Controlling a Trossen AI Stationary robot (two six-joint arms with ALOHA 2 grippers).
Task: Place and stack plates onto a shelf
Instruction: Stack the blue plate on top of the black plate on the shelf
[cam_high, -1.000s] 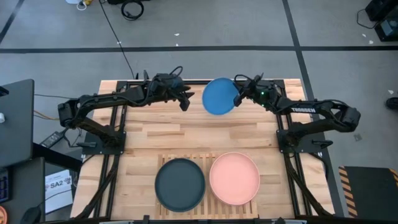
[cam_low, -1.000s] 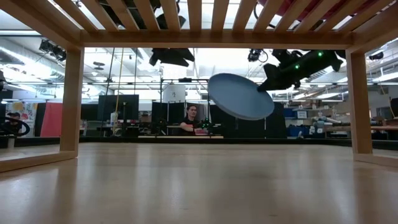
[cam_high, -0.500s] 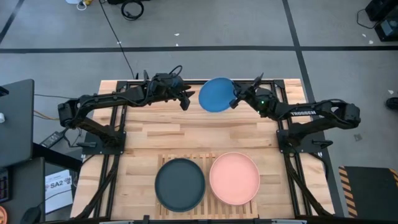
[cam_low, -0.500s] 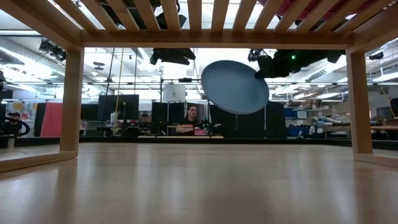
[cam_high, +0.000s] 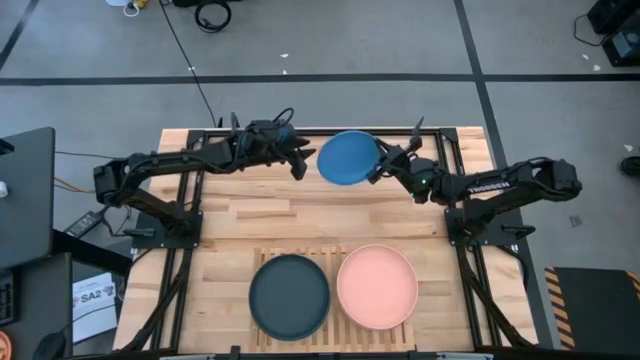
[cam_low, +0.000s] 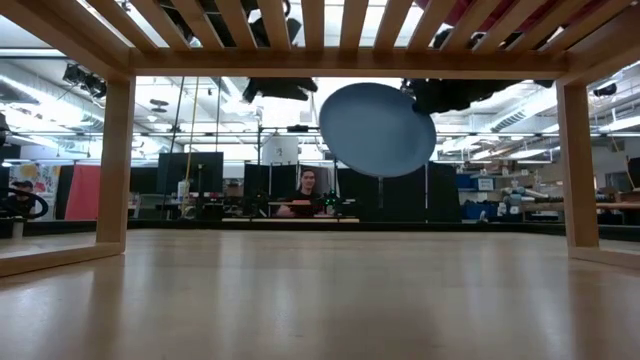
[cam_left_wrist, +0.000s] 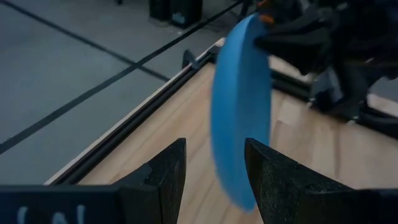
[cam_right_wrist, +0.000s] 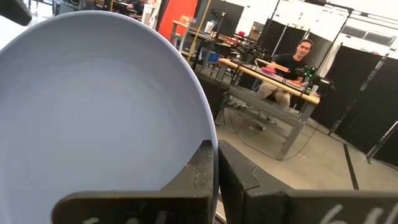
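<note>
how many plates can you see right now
3. A round matte blue plate is held in the air by the right pincer; a dark grey plate and a pale pink plate lie side by side on the wooden slat shelf.

Seen from under the shelf (cam_low: 330, 62), its light wooden slats overhead and posts at left and right. Beyond, a blue plate (cam_low: 377, 130) raised in the air, tilted nearly upright, gripped at its upper right edge by the right gripper (cam_low: 425, 97) (mostly dark shapes). Far behind, a person (cam_low: 308, 195) seated at a desk.
</note>
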